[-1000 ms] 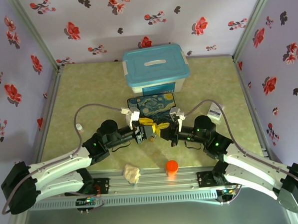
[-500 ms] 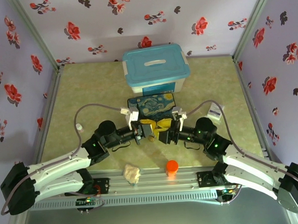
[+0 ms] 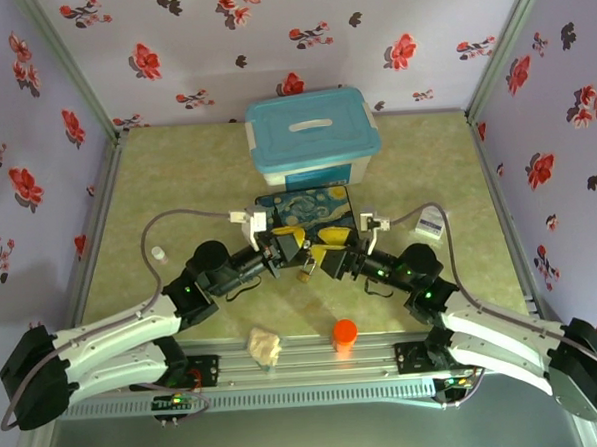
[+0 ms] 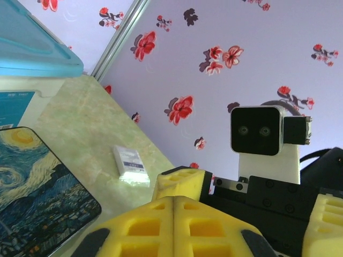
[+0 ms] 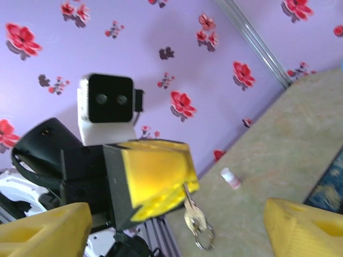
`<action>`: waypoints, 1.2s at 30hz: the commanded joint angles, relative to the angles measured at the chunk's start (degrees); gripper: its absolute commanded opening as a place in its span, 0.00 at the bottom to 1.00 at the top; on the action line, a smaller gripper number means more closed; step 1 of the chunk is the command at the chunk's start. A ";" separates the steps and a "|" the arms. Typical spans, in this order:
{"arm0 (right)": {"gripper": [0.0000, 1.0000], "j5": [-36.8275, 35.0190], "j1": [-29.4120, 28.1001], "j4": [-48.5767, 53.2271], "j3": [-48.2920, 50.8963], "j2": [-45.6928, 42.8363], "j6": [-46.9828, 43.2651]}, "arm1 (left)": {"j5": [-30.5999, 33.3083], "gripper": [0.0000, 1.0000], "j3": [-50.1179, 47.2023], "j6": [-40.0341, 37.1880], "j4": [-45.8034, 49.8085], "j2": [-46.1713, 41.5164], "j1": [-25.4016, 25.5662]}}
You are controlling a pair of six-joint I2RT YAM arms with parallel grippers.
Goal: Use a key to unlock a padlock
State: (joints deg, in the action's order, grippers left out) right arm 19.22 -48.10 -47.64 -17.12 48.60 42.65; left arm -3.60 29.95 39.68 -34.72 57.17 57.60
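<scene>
A small robot test cell. Lilac flower-printed wall panels (image 3: 351,71) on silvery aluminium posts (image 3: 70,67) box in the pale green mottled desk (image 3: 176,170).

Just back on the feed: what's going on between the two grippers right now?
The left gripper has its jaws shut on what looks like the key, which dangles by its thin blade with a small ring beneath it. The right gripper faces it, jaws open and empty.

Padlock (image 5: 193,217) hard to make out
It lies on the desk below the grippers, outline blurred, details too small to tell.
</scene>
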 commanded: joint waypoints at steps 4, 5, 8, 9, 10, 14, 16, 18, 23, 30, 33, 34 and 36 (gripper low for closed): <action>0.68 3.37 -0.24 -10.41 -2.14 4.88 4.07 | -1.24 0.00 2.76 2.45 -7.51 1.39 0.34; 0.64 3.38 -0.31 -11.02 -1.91 5.33 4.16 | -1.29 0.00 2.72 2.31 -7.56 1.07 0.36; 0.55 3.09 -0.29 -11.97 -1.17 5.39 4.10 | -0.89 0.00 2.61 1.70 -6.71 0.07 0.35; 0.52 2.83 -0.27 -12.02 -1.03 5.43 4.10 | -0.89 0.00 2.50 1.63 -6.88 0.06 0.39; 0.49 2.75 -0.29 -12.28 -0.94 5.50 4.02 | -0.89 0.00 2.41 1.92 -7.42 0.12 0.40; 0.35 4.39 -0.25 -14.46 -0.89 6.16 4.58 | -1.49 0.00 2.39 2.01 -8.39 0.66 0.38; 0.29 4.85 -0.27 -13.41 -1.08 5.64 4.33 | -1.50 0.00 2.44 2.02 -8.21 0.63 0.40; 0.29 4.73 -0.30 -11.32 -1.22 5.25 3.68 | -1.48 0.00 2.30 2.16 -8.43 0.39 0.39; 0.32 3.59 -0.24 -12.86 0.03 5.43 3.49 | -1.45 0.00 2.42 2.52 -8.11 0.13 0.40; 0.19 4.65 -0.47 -15.42 -0.21 7.56 4.32 | -1.74 0.00 2.40 3.30 -8.17 0.07 0.40; 0.12 4.42 -0.50 -15.91 0.33 7.52 4.37 | -1.70 0.00 2.29 3.25 -8.17 0.01 0.40; 0.09 4.12 -0.43 -15.98 0.59 7.27 4.29 | -1.68 0.00 2.23 3.31 -8.17 0.06 0.38; 0.11 3.32 -0.49 -16.16 1.02 6.82 4.30 | -1.74 0.00 2.05 3.39 -8.55 0.27 0.40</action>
State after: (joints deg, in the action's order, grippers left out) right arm 22.63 -48.16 -60.20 -16.97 56.25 47.16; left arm -5.23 30.74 42.54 -41.08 58.11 57.67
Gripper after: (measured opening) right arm 0.102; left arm 0.043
